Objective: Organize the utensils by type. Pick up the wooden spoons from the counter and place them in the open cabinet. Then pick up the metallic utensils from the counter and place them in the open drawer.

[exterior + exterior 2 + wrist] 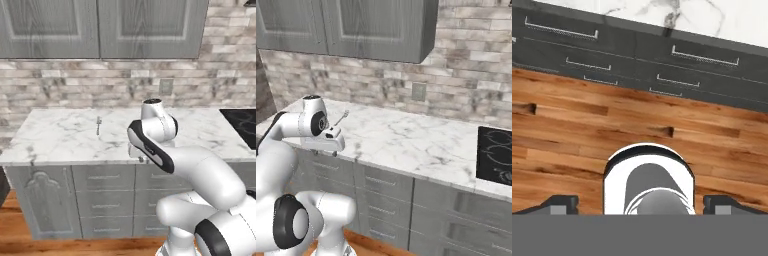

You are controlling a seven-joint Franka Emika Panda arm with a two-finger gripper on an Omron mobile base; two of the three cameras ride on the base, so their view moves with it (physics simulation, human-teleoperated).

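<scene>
**Onlooker 1:** Fork [98, 125] alone on the counter [60, 140], lying toward its back-left part, short of the brick wall, handle pointing at the front edge. From the right base view it is a thin sliver [341, 118] just past the robot's wrist.

**Onlooker 2:** Gripper [640, 202] spread wide and holding nothing, hanging off the counter's front edge and looking down at the wooden floor [637, 130] and the drawer fronts [632, 55].

**Onlooker 1:** That's the risk. 1 slim, flat piece of metal on slick marble: come down a little off and the fingertips would likely knock it sliding, or close over it and miss.

**Onlooker 2:** And the hand sits above counter height, just out from the front edge. Swinging straight toward the fork, I'd guess it could clear the slab's lip.

**Onlooker 1:** Every drawer I can see is shut, as are the upper cabinets [100, 25]. No wooden spoons visible from where we stand.
</scene>
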